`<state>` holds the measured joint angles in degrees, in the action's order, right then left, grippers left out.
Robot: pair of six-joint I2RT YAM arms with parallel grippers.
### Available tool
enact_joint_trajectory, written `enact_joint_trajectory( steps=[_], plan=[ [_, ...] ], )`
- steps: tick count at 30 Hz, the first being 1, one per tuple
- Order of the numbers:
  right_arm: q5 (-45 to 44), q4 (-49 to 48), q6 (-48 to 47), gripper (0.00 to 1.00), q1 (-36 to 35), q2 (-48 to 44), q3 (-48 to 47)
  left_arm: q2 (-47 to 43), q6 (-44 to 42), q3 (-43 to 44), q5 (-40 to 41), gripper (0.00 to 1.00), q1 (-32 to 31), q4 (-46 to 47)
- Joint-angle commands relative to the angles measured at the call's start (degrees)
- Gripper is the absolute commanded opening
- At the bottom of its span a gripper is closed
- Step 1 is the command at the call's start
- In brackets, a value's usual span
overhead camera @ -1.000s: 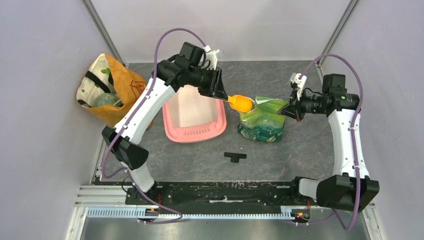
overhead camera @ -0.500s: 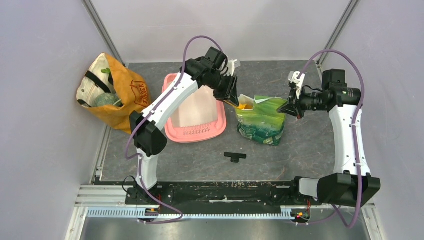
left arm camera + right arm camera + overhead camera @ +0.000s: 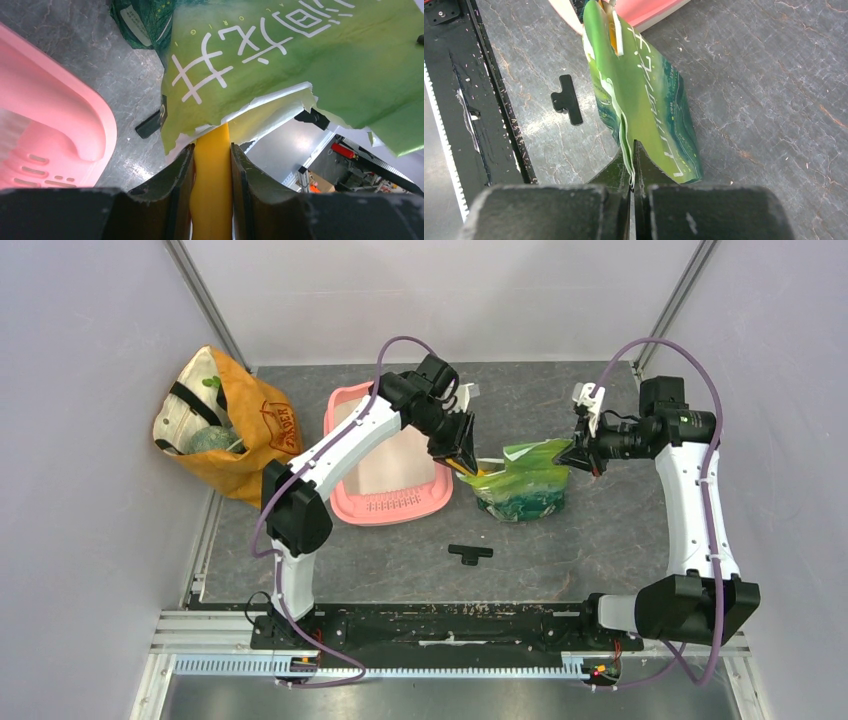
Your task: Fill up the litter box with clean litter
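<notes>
The pink litter box lies left of centre on the table; its pale inside shows no litter, and its rim shows in the left wrist view. The green foil bag stands to its right. My left gripper is shut on the orange scoop's handle, and the scoop's head is hidden inside the bag's torn mouth. My right gripper is shut on the bag's top edge and holds it up. No loose litter is in view.
An orange-tan fabric bag sits at the far left against the wall. A small black clip lies on the table in front of the green bag, also in the right wrist view. The black rail runs along the near edge.
My left gripper has pushed the orange scoop down into the green bag's mouth. My right gripper has kept hold of the bag's edge.
</notes>
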<state>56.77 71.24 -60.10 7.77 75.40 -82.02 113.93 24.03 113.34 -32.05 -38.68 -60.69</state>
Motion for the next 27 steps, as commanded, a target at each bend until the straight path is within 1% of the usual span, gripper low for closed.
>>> enact_joint_trajectory(
  steps=[1,4,5,6,7,9,11,15,18,20,22,23,24,26,27],
  plan=[
    [4.5,-3.0,-1.3,0.0,0.1,-2.8,0.7,0.1,1.6,3.6,4.0,0.02,-0.1,-0.7],
    [4.4,-3.2,-2.3,0.0,0.1,-2.7,1.0,1.6,2.2,4.9,6.0,0.02,-0.1,-0.9],
    [3.9,-3.6,-2.2,0.04,0.1,-2.5,1.2,2.1,2.2,4.7,5.9,0.02,-0.1,-1.1],
    [3.5,-3.7,-2.1,0.16,0.1,-2.0,1.5,2.2,2.3,4.3,5.6,0.02,-0.1,-1.1],
    [3.2,-3.6,-2.1,0.24,0.1,-1.7,1.7,2.3,2.3,4.0,5.2,0.02,-0.1,-1.1],
    [3.0,-3.6,-2.7,0.37,0.3,-1.4,3.0,2.3,2.1,3.7,5.2,0.02,0.0,-1.2],
    [3.1,-3.7,-4.4,0.53,0.6,-1.4,5.0,2.3,2.0,3.9,5.2,0.02,0.2,-1.3],
    [3.8,-4.0,-8.4,0.66,3.0,-1.4,9.3,2.4,1.5,3.7,5.6,0.02,0.8,-1.5],
    [4.8,-5.0,-10.8,0.72,5.0,-0.7,11.5,2.4,1.3,3.3,5.2,0.02,1.2,-1.4],
    [5.7,-7.9,-11.2,0.75,5.8,-0.3,13.1,2.4,1.3,2.9,4.3,0.02,1.3,-1.2],
    [6.9,-12.1,-9.9,0.76,5.9,0.2,14.8,2.1,1.2,2.7,4.2,0.02,1.4,-0.9],
    [7.8,-14.5,-8.0,0.74,5.8,0.7,15.6,1.9,1.3,2.8,4.6,0.02,1.4,-0.8],
    [8.8,-17.3,-5.8,0.69,5.7,1.4,16.1,1.7,1.2,2.8,5.0,0.02,1.4,-0.7],
    [10.1,-19.7,-3.2,0.42,5.1,3.0,16.1,1.3,1.0,2.9,5.5,0.02,1.5,-0.7],
    [10.8,-19.7,-2.0,0.21,4.8,3.4,15.4,1.0,0.8,2.9,6.1,0.02,1.4,-0.8]
  ],
)
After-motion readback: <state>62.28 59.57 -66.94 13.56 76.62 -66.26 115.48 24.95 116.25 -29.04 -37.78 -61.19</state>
